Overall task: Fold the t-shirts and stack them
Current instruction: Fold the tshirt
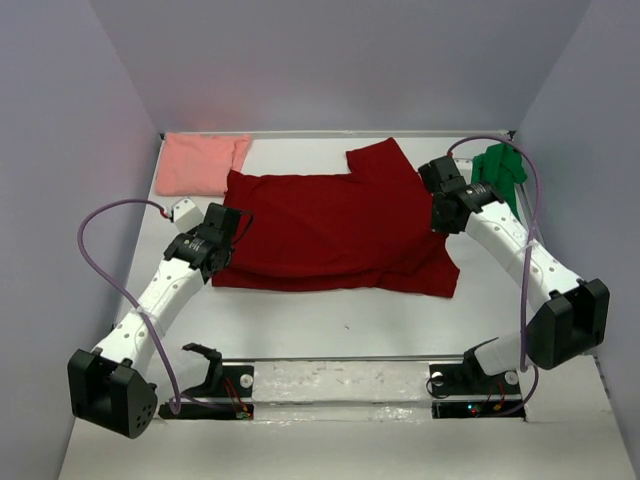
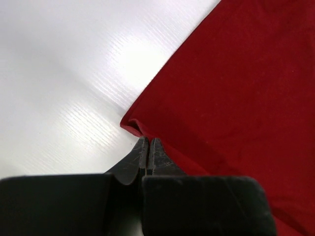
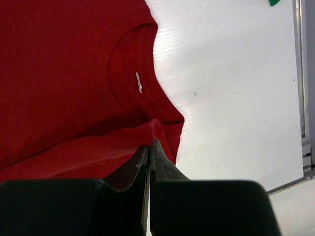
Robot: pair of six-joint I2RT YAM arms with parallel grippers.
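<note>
The left gripper (image 2: 148, 142) and the right gripper (image 3: 149, 145) each pinch tight on an edge of the dark red t-shirt (image 1: 330, 225), which lies spread between them, likely so both can fold it together.

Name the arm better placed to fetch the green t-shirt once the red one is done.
Right. The green t-shirt sits in the far right corner, near the right gripper; the left gripper is across the dark red t-shirt.
</note>
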